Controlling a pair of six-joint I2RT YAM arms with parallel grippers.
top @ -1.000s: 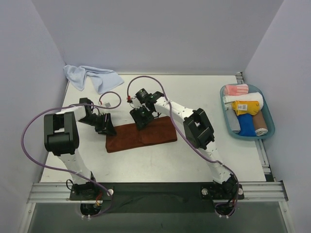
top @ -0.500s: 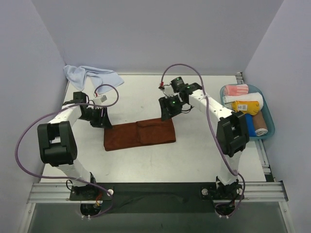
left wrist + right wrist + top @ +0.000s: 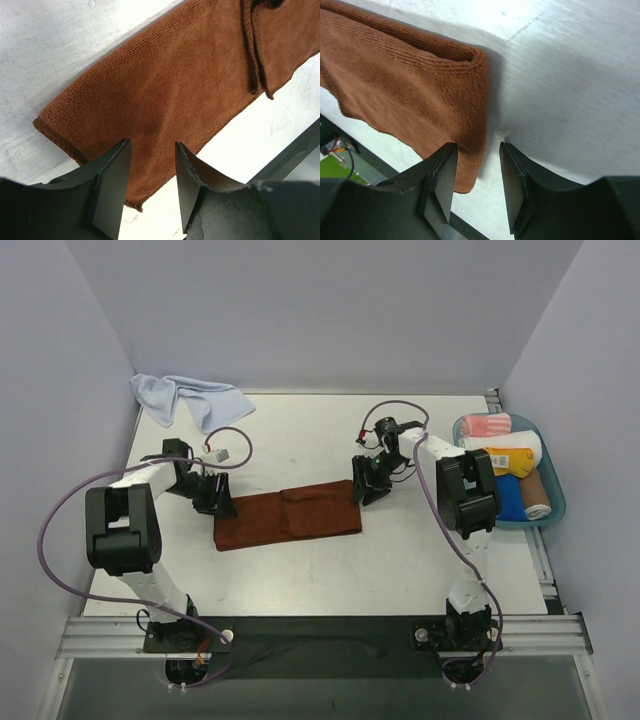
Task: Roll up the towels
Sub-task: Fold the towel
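The rust-brown towel (image 3: 288, 515) lies flat on the table as a long folded strip, with an overlapping flap near its middle. My left gripper (image 3: 216, 502) hovers at the strip's left end. In the left wrist view it (image 3: 152, 146) is open, the brown towel (image 3: 165, 85) lying under and ahead of the fingers. My right gripper (image 3: 362, 490) is at the right end. It (image 3: 477, 146) is open too, straddling the towel's (image 3: 410, 85) folded end edge. The light-blue towel (image 3: 190, 398) lies crumpled at the back left corner.
A blue tray (image 3: 556, 502) at the right edge holds several rolled cloths, among them a pink-striped one (image 3: 487, 425) and a yellow one (image 3: 503, 460). Purple cables loop over both arms. Walls close in the back and both sides.
My right gripper has swung from the towel's middle out to its right end. The left gripper drew back briefly and returned to the left end. The towel stays flat.
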